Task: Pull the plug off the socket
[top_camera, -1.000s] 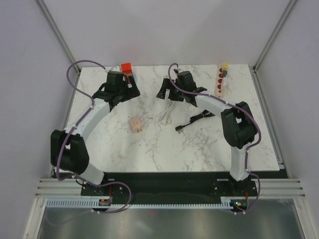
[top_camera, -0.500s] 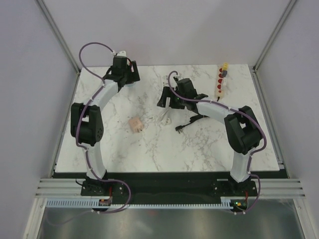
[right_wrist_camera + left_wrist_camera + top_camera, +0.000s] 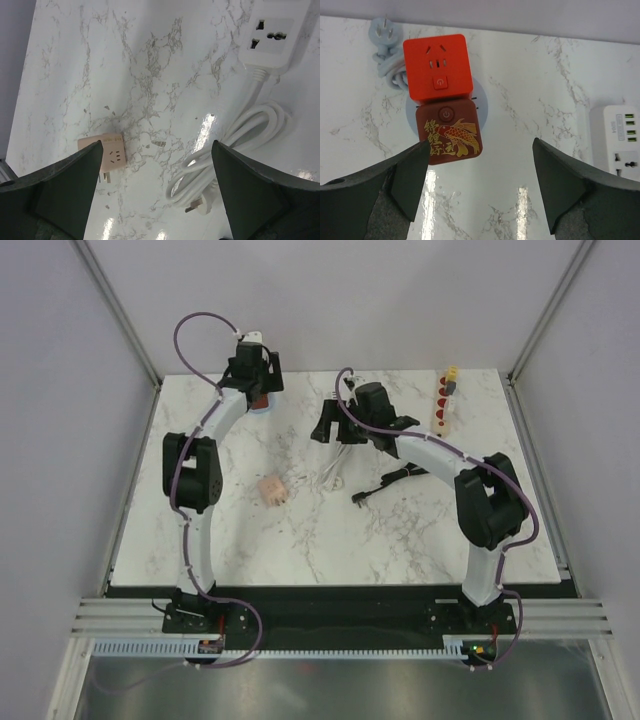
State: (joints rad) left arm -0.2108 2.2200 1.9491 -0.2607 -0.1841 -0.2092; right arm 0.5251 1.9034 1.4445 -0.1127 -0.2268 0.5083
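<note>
An orange-red cube socket (image 3: 437, 67) sits near the table's back edge. A dark red plug block (image 3: 449, 131) with a gold fish print is joined to its near side. My left gripper (image 3: 480, 185) is open and empty above the table, just short of the plug block, which lies close to the left finger (image 3: 410, 175). In the top view my left gripper (image 3: 256, 388) hovers over the cube at the back left. My right gripper (image 3: 157, 185) is open and empty above the white power strip's cord; in the top view it (image 3: 333, 428) is at the back middle.
A pale blue plug and cord (image 3: 385, 37) lies left of the cube. A white power strip (image 3: 272, 35) with coiled white cord (image 3: 235, 155) lies under my right arm. A pink adapter (image 3: 272, 490), a black cable (image 3: 395, 480) and a strip with red sockets (image 3: 443, 402) lie on the table.
My left arm has stretched out and its gripper has moved back, over the orange-red cube. My right gripper has barely moved.
</note>
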